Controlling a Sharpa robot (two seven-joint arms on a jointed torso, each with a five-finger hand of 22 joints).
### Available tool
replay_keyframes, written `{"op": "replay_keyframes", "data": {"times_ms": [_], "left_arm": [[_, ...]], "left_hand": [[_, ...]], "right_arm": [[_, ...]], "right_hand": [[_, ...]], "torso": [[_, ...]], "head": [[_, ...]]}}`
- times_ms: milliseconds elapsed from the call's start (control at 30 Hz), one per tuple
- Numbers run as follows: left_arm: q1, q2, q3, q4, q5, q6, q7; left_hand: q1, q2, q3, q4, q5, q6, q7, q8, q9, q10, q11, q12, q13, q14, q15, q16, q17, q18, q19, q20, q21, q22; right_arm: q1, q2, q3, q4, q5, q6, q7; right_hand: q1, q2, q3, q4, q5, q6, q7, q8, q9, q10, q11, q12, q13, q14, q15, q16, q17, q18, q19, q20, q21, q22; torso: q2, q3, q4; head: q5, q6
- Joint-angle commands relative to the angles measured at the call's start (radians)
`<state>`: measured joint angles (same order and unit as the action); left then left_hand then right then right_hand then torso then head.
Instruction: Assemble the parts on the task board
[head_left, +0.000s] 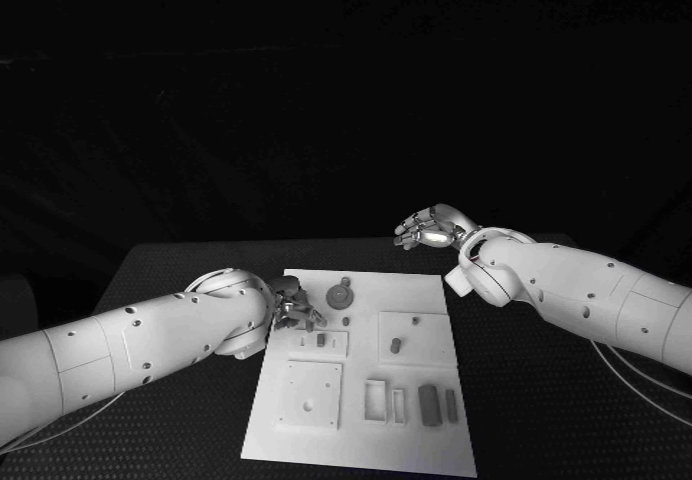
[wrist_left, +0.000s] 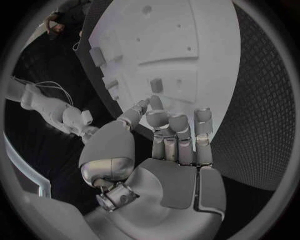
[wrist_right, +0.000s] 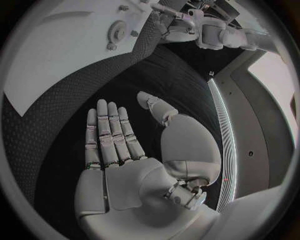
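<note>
The white task board (head_left: 361, 440) lies in the middle of the table. On it are a round disc part (head_left: 338, 296), a small upright peg (head_left: 395, 346), a square plate (head_left: 313, 393) and a dark bar (head_left: 430, 404). My left hand (head_left: 296, 305) hovers over the board's far left area, near the disc. In the left wrist view its fingers (wrist_left: 178, 132) are curled over the board (wrist_left: 187, 45), pointing towards a small peg (wrist_left: 156, 85), with nothing visible in them. My right hand (head_left: 430, 228) is raised beyond the board's far right corner, its palm (wrist_right: 134, 175) flat and holding nothing.
Black textured table (head_left: 548, 420) surrounds the board on all sides. Several small slots and pieces (head_left: 387, 400) sit in the board's near half. The right wrist view shows the board (wrist_right: 62, 55), the disc (wrist_right: 115, 32) and my left hand (wrist_right: 181, 27) far off.
</note>
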<state>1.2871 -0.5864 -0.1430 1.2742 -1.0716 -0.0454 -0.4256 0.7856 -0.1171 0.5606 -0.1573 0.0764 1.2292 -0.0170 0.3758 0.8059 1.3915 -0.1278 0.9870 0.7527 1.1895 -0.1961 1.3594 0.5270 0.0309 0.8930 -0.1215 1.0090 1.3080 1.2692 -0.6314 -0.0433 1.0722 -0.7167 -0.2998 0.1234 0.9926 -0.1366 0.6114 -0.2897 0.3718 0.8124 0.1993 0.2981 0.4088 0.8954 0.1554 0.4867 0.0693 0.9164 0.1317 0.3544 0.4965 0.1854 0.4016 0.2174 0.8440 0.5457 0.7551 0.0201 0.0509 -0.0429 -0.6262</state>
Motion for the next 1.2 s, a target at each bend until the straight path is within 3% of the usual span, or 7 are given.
{"op": "replay_keyframes", "data": {"times_ms": [33,167,267,467,633,867,1200], "left_arm": [[0.016,-0.007,0.011,-0.022,0.069,-0.007,0.033],[0.046,-0.006,0.014,-0.068,0.116,-0.004,0.041],[0.057,0.0,0.014,-0.11,0.118,0.0,0.044],[0.058,0.031,0.014,-0.193,0.114,-0.009,0.056],[0.057,0.075,0.014,-0.267,0.074,-0.003,0.067],[0.048,0.123,0.012,-0.345,0.034,0.014,0.078],[0.03,0.161,0.009,-0.397,0.006,0.041,0.079]], "left_hand": [[0.004,-0.008,0.003,0.004,0.002,-0.01,0.004,-0.01,-0.005,-0.005,0.005,-0.016,-0.012,-0.008,0.002,-0.014,-0.01,-0.002,-0.006,-0.14,-0.009,0.006],[0.009,-0.026,0.009,0.016,-0.004,-0.035,0.019,-0.04,-0.017,-0.019,0.021,-0.061,-0.04,-0.026,0.016,-0.051,-0.033,-0.009,-0.021,-0.134,-0.032,-0.003],[0.021,-0.035,0.015,0.017,-0.003,-0.145,0.058,-0.11,-0.047,-0.033,0.056,-0.094,-0.058,-0.044,0.03,-0.079,-0.049,-0.016,-0.038,-0.128,-0.052,-0.009],[0.031,-0.045,0.016,0.022,-0.002,-0.19,0.074,-0.14,-0.063,-0.036,0.071,-0.11,-0.066,-0.046,0.04,-0.091,-0.058,-0.02,-0.04,-0.125,-0.062,-0.012],[0.025,-0.059,0.013,0.037,-0.013,-0.202,0.078,-0.146,-0.067,-0.042,0.075,-0.116,-0.067,-0.049,0.044,-0.097,-0.062,-0.022,-0.042,-0.122,-0.068,-0.014],[0.021,-0.079,0.014,0.059,-0.021,-0.22,0.084,-0.156,-0.071,-0.047,0.08,-0.12,-0.067,-0.05,0.048,-0.1,-0.066,-0.023,-0.042,-0.12,-0.074,-0.014],[0.019,-0.101,0.015,0.086,-0.024,-0.239,0.09,-0.165,-0.077,-0.049,0.086,-0.121,-0.065,-0.052,0.053,-0.101,-0.068,-0.022,-0.043,-0.117,-0.078,-0.013]], "right_arm": [[0.0,-0.001,0.0,-0.007,-0.001,0.013,0.008],[0.0,-0.001,0.0,-0.014,0.0,0.012,0.009],[0.0,0.0,0.0,-0.016,0.0,0.011,0.009],[0.0,0.001,0.0,-0.017,0.0,0.011,0.01],[0.0,0.004,0.001,-0.018,0.0,0.011,0.01],[0.0,0.004,0.001,-0.017,0.0,0.01,0.011],[0.0,0.002,0.001,-0.01,0.0,0.009,0.011]], "right_hand": [[0.007,0.001,-0.006,0.002,0.005,-0.006,0.003,0.001,-0.002,0.008,0.003,-0.004,-0.001,0.0,0.007,-0.005,-0.001,-0.017,-0.006,0.0,-0.004,0.002],[0.007,0.001,-0.006,0.002,0.005,-0.005,0.003,0.001,-0.002,0.008,0.003,-0.004,-0.001,0.0,0.006,-0.005,-0.001,-0.017,-0.006,0.0,-0.004,0.002],[0.007,0.001,-0.006,0.002,0.005,-0.005,0.003,0.001,-0.002,0.008,0.003,-0.004,-0.001,0.0,0.006,-0.005,-0.001,-0.017,-0.006,0.0,-0.004,0.002],[0.006,0.001,-0.006,0.002,0.005,-0.005,0.003,0.001,-0.002,0.008,0.003,-0.004,-0.001,0.001,0.006,-0.006,-0.001,-0.017,-0.006,0.0,-0.004,0.002],[0.006,0.001,-0.006,0.002,0.005,-0.005,0.003,0.001,-0.002,0.008,0.003,-0.004,-0.001,0.001,0.006,-0.006,-0.001,-0.017,-0.006,0.0,-0.004,0.002],[0.005,0.001,-0.007,0.003,0.005,-0.006,0.003,0.001,-0.002,0.008,0.003,-0.005,-0.001,0.001,0.006,-0.006,-0.001,-0.017,-0.006,0.0,-0.004,0.002],[0.004,0.001,-0.007,0.003,0.006,-0.006,0.003,0.001,-0.002,0.008,0.003,-0.005,-0.001,0.001,0.006,-0.006,-0.001,-0.017,-0.006,0.0,-0.004,0.002]], "torso": [[0.0,-0.0002,0.0004],[-0.001,0.0001,-0.0006],[0.0,0.0006,-0.0009],[0.003,-0.0023,-0.0014],[0.003,-0.001,-0.0011],[0.007,-0.0006,-0.0089],[0.017,0.0006,-0.019]], "head": [[-0.002,0.004],[0.0,0.005],[0.0,0.005],[-0.001,0.005],[0.0,0.003],[0.001,0.002],[0.004,0.008]]}}
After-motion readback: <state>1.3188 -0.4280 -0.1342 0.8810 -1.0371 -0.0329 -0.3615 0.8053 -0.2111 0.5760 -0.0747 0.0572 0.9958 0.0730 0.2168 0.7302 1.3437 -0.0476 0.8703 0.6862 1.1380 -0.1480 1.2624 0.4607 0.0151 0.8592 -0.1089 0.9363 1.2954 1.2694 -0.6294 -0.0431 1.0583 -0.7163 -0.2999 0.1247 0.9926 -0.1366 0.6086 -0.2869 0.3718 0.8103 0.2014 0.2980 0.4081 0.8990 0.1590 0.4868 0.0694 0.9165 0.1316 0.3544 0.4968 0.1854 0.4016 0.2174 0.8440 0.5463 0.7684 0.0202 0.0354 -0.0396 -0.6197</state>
